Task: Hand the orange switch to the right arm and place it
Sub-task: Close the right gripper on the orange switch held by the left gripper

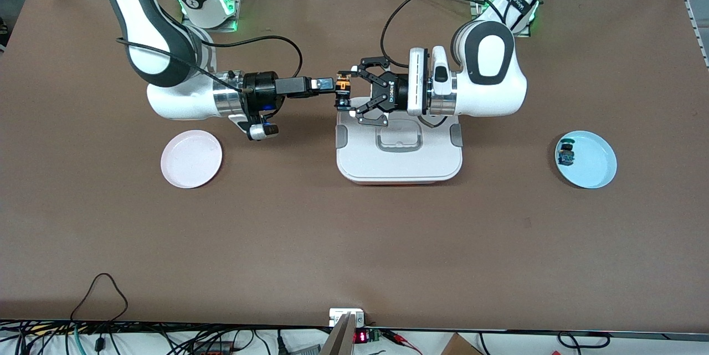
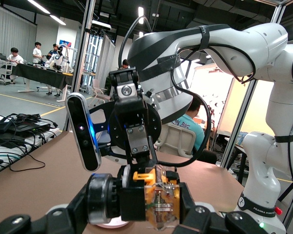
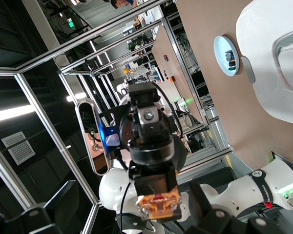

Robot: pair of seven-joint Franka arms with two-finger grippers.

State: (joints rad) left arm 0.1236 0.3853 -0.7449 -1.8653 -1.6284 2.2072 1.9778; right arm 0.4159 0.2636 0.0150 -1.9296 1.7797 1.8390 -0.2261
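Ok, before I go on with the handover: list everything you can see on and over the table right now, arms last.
orange switch: one, orange and black, in the air between both grippers, over the white box's edge
white box: one, white with a lid handle, mid-table
pink plate: one, pale pink, toward the right arm's end
blue plate: one, light blue, toward the left arm's end
second switch: one, dark with a blue-green cap, on the blue plate
right gripper: one, slim black, open at the orange switch
left gripper: one, black claw, holding the orange switch
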